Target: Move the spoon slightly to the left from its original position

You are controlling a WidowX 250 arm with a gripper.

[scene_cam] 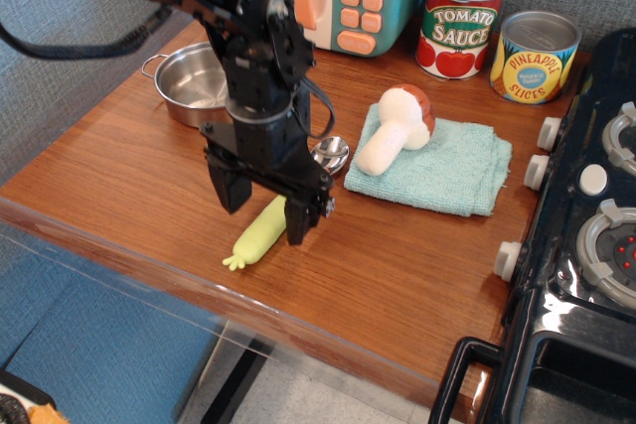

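The spoon (266, 226) is laid diagonally near the front edge of the bench (397, 265), its silver bowl directed toward the teal cloth (447, 168) and its yellow-green handle toward the front left corner. The gripper (266, 208) is held open, its fingers set astride the handle's upper part. Contact with the handle cannot be judged from this view. A skewed closure could cause the soft handle to be squeezed out sideways, or the spoon to be pivoted rather than shifted; too long a push could send it off the front edge. The handle's upper end is hidden behind the gripper, and the arm's upper part is cut off.
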